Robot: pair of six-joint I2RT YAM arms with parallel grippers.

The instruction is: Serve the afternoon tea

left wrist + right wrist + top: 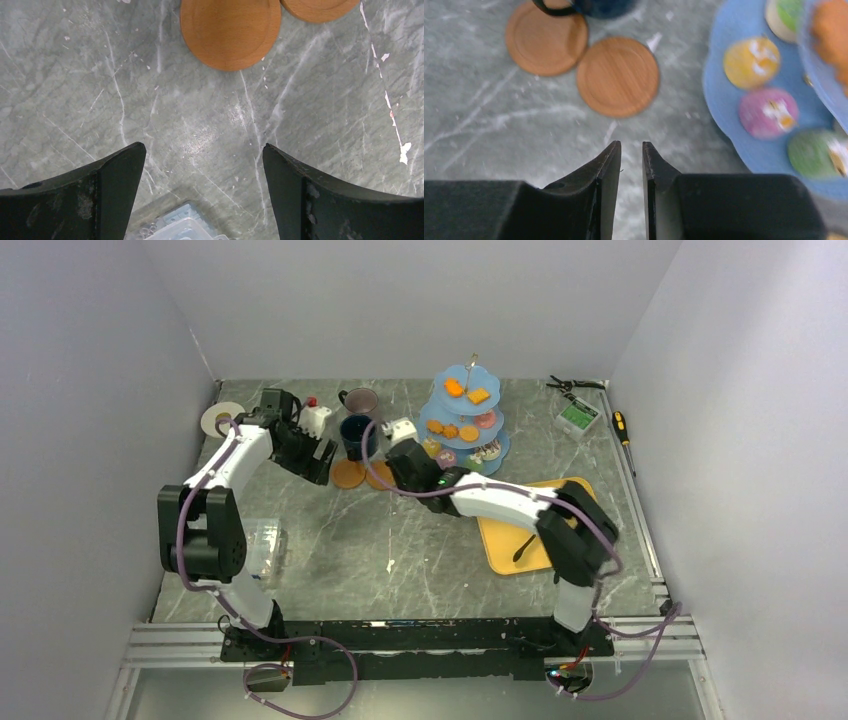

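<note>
Over by the coasters [618, 76], laid side by side presumably for the mugs [356, 433], right gripper [630, 145] hovers nearly pinched shut and empty, left gripper [204, 150] hangs wide open.

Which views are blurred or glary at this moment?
Right wrist: smeared throughout, coasters and cakes on the stand soft-edged. Left wrist: sharp, with a pale sheen on the table. Top external: evenly lit, no glare.

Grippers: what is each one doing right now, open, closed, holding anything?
Left gripper: open wide, holding nothing.
Right gripper: closed to a thin gap, holding nothing.
</note>
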